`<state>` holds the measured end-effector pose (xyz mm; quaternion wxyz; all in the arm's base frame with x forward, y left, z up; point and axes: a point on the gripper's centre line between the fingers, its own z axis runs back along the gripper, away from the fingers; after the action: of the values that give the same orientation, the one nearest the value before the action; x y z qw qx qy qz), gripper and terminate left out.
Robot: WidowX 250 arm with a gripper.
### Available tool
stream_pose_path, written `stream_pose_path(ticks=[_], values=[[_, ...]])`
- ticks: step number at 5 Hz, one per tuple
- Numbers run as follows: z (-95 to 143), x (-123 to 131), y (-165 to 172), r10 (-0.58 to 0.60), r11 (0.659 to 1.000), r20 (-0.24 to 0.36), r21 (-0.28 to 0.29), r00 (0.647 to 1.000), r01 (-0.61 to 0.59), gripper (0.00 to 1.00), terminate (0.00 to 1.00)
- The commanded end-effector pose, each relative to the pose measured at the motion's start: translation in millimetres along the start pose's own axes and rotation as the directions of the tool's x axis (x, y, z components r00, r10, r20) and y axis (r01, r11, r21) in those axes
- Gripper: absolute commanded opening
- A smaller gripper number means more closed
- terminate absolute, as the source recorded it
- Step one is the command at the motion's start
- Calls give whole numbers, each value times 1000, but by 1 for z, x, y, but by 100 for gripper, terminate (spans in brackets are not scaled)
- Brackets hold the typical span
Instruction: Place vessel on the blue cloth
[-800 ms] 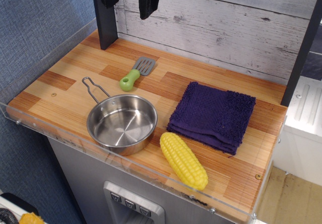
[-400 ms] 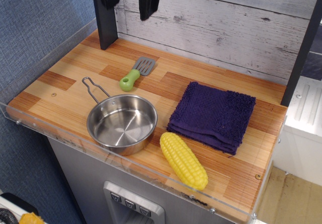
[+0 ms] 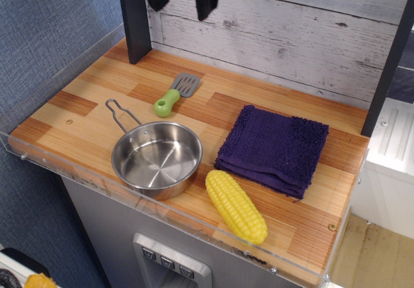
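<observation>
A wooden bench (image 3: 90, 116) has a clear plastic rim. Behind it stands a white plank wall (image 3: 291, 35). A blue wall (image 3: 45, 35) is on the left.

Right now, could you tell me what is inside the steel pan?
Nothing: the steel pan shows only its bare, shiny bottom. The wooden counter under it is covered, so that patch cannot be seen.

You have a shiny silver vessel (image 3: 157, 159), navy-purple blue cloth (image 3: 274, 147), yellow corn (image 3: 235, 206), a green-handled grey spatula (image 3: 176, 93), and a striped brown wood counter (image 3: 84, 107).
</observation>
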<state>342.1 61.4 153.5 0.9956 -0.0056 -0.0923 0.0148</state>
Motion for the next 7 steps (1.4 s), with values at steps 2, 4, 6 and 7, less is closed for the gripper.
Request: stream_pose_path(ticks=[2,4,6,7], values=[[-16,-80,-37,-213,977,34,26,977,212,100,0],[-67,-114,-42,-337,940,-46,34,940,339,100,0],[-94,-125,-46,-394,918,-107,6,913,397,100,0],[-103,-130,-47,-401,915,-138,-5,906,404,100,0]])
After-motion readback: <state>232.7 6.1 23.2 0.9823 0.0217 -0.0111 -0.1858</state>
